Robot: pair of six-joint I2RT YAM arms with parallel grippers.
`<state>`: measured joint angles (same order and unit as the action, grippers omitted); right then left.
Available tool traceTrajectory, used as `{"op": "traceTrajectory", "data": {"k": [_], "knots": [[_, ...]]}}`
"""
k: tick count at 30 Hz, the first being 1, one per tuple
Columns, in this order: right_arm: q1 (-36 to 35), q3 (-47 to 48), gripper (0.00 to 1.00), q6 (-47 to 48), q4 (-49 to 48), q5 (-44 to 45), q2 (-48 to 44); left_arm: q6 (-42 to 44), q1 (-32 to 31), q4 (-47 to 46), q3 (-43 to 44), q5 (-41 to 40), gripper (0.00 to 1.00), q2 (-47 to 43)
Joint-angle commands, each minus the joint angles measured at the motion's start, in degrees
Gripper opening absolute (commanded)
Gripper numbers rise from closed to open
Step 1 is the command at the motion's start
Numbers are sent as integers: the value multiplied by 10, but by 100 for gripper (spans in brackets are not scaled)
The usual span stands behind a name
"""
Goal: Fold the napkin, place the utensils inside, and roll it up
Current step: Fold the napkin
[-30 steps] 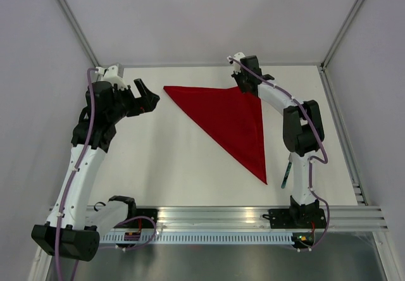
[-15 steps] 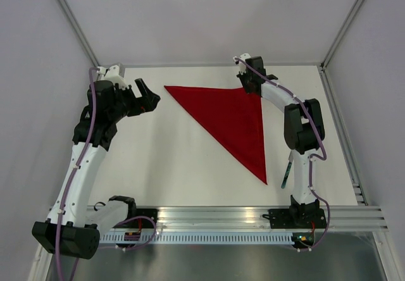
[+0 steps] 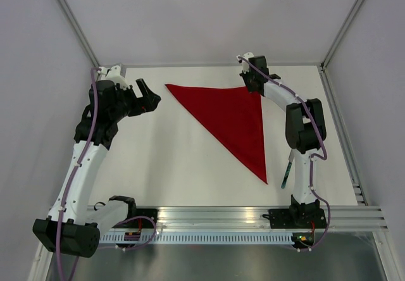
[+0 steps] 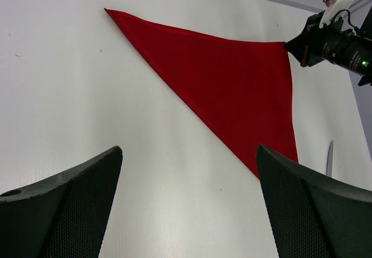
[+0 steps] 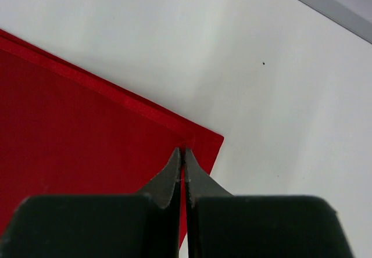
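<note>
While napkin point(image 3: 234, 119) lies folded triangular | left gripper point(image 4: 189, 149) wide open; right gripper point(image 5: 183, 151) closed at its corner

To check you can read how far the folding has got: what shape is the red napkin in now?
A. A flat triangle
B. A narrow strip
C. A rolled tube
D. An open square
A: the napkin lies flat on the table with three corners, and the right wrist view shows a doubled edge along its far side.
</note>
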<state>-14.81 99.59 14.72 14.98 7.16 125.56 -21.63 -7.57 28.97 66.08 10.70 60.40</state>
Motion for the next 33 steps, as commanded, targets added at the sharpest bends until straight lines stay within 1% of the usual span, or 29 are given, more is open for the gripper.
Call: {"op": "traceTrajectory", "data": {"k": [1, 21, 29, 32, 33], "knots": [[8, 20, 0, -9, -15, -2, 0, -21, 3, -24, -3, 13, 100, 1], [20, 22, 0, -4, -19, 2, 18, -23, 2, -29, -10, 13, 100, 8], [23, 20, 1, -7, -20, 18, 29, -24, 2, -35, -17, 19, 100, 9], [28, 27, 18, -15, -14, 26, 34, -25, 3, -40, -23, 19, 100, 9], [29, 31, 30, -15, -10, 29, 36, -25, 2, -41, -27, 20, 100, 9]]}}
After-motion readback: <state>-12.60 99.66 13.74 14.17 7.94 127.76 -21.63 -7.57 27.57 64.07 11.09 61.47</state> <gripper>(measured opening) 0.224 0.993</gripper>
